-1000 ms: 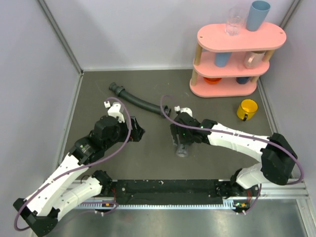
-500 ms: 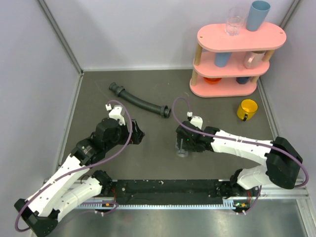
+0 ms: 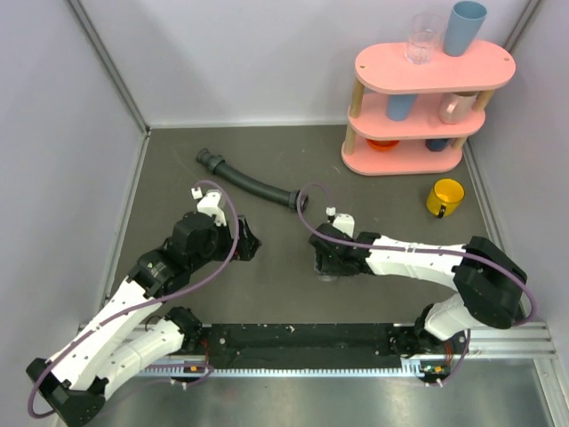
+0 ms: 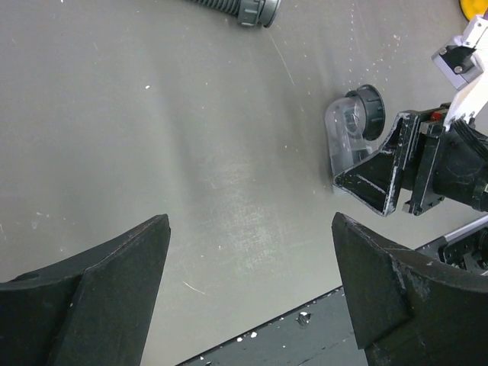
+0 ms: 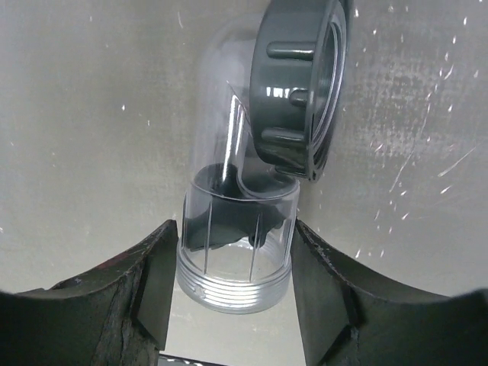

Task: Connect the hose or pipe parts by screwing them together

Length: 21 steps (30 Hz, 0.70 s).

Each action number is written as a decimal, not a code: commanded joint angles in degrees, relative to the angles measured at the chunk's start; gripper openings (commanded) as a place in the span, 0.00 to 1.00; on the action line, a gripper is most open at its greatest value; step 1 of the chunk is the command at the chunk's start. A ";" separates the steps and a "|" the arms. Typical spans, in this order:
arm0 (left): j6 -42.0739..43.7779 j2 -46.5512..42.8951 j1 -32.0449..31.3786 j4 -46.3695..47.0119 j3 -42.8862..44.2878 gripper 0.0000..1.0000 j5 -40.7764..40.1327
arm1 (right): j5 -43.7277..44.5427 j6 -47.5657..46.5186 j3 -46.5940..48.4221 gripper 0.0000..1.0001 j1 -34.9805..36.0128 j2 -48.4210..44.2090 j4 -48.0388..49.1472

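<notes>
The long black ribbed hose [image 3: 253, 184] lies slanting on the grey table, and its cuffed end [image 4: 252, 11] shows at the top of the left wrist view. The elbow fitting [image 5: 236, 221] is a clear bend with a threaded end and a dark-grey ring nut [image 5: 301, 84]. It lies on the table in front of the hose [image 4: 352, 130]. My right gripper [image 5: 235, 255] has both fingers against the fitting's clear threaded end, and from above the gripper [image 3: 327, 263] hides most of it. My left gripper [image 4: 248, 229] stands wide open above bare table, left of the fitting [image 3: 247, 242].
A pink three-tier shelf [image 3: 427, 98] with cups and a glass stands at the back right. A yellow cup [image 3: 445, 197] sits beside it. A black rail [image 3: 302, 342] runs along the near edge. Grey walls close in the left, back and right sides.
My right gripper has come down over the elbow fitting and its jaws have closed in on the threaded end. The left arm has hardly moved.
</notes>
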 commanded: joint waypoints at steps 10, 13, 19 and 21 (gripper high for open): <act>3.91 3.50 2.50 1.23 8.15 0.87 16.63 | -16.66 -45.68 -1.36 0.26 0.79 -20.40 11.06; 4.35 4.20 2.85 1.67 9.82 0.85 22.26 | -25.98 -54.90 -3.03 0.27 0.71 -27.33 13.17; 1.54 5.87 3.29 5.44 10.01 0.80 37.27 | -35.24 -65.72 -6.64 0.25 0.71 -36.58 18.10; 0.14 6.66 3.29 10.00 8.95 0.80 42.63 | -37.18 -67.23 -6.81 0.24 0.71 -37.99 18.19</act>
